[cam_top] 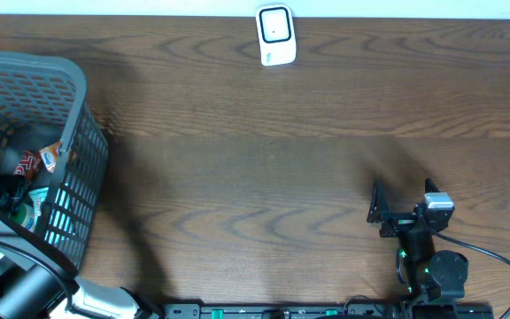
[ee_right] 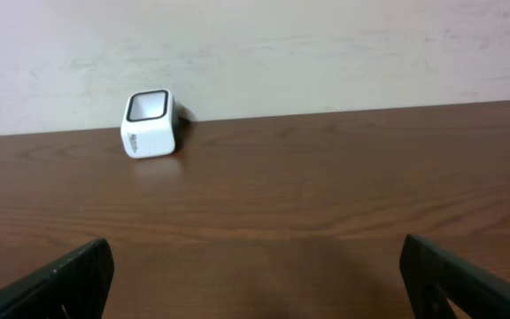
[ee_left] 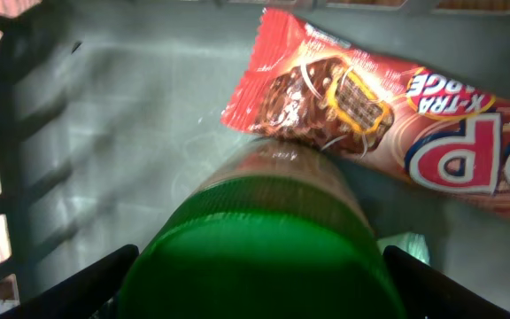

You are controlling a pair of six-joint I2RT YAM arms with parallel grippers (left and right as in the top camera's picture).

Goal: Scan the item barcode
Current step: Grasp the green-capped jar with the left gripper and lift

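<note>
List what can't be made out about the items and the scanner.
- Barcodes: none shows in the left wrist view; the wrapper lies front up and runs off the right edge.
- Bottle: label blurred, mostly behind its own green cap, left wrist.
- Basket contents: overhead, too small, partly behind the mesh wall.
- Scanner text: too small, overhead and right wrist.

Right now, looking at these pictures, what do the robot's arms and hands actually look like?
Both are mostly black. The right arm has rounded joints, small green lights, a grey camera block at the wrist and a looping black cable. The left arm shows a white section and black cables. The left hand and right hand each have two plain dark fingers.
</note>
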